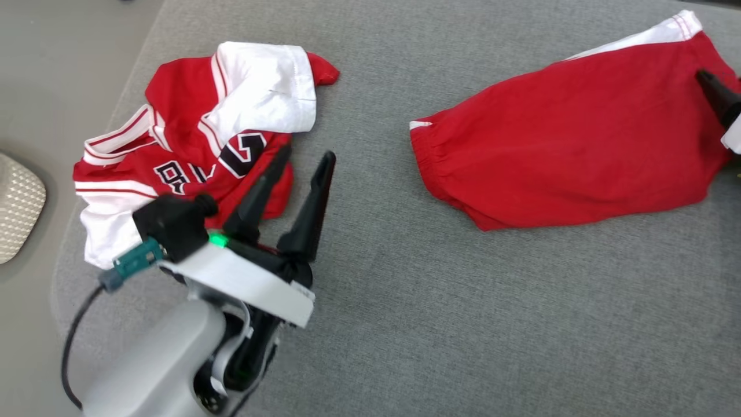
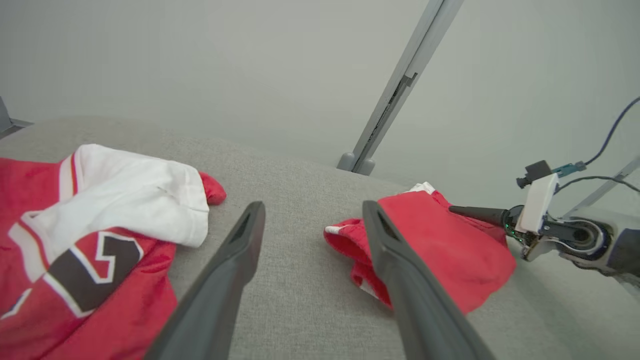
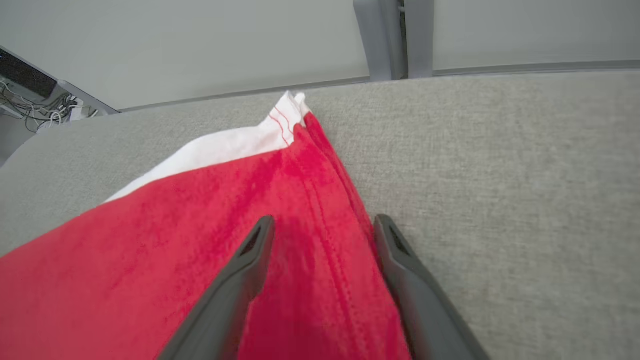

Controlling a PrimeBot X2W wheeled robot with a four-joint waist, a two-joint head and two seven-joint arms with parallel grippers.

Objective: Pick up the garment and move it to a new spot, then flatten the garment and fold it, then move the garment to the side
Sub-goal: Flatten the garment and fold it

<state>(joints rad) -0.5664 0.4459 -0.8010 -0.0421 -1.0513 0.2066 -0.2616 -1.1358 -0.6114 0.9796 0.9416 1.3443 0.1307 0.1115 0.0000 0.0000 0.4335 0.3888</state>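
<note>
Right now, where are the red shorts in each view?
Head view: red shorts at the right, reaching the edge.
Left wrist view: right of centre.
Right wrist view: lower left to centre.
Shared landmark: the garment's white hem corner.

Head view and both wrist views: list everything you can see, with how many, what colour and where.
jersey: one, red and white with dark lettering, crumpled on the left
shorts: one, red with white trim, lying on the right
padded surface: one, grey fabric, under both garments
woven object: one, pale, head view's left edge
post: one, grey, beyond the surface
left gripper: one, dark fingers, open, beside the jersey
right gripper: one, dark fingers, open, over the shorts' edge
</note>
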